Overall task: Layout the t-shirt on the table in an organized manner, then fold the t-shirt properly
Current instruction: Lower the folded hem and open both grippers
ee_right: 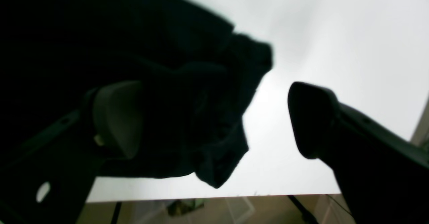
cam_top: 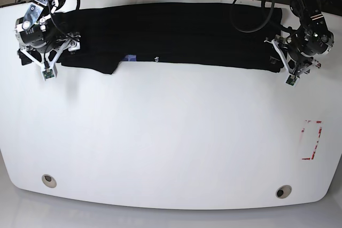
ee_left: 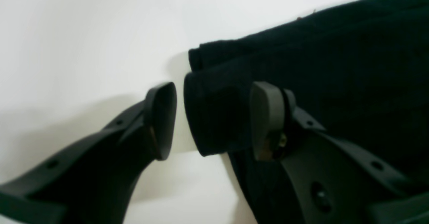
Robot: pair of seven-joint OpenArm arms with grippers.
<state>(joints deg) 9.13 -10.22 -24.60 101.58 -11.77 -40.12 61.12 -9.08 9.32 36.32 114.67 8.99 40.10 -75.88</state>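
Black fabric of the t-shirt (cam_top: 171,33) is lying folded along the table's (cam_top: 171,148) far edge, both grippers, left gripper (ee_left: 214,120) and right gripper (ee_right: 214,120), gaping open, empty; next fold needing fresh corner grips.

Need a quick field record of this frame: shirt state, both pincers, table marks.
shirt: t-shirt folded into a long black band along the table's far edge
left pincer: open, at one end of the band, fold between the jaws, clear gap at one jaw
right pincer: open, cloth end between the jaws
table: white, two grommet holes near front edge, red mark
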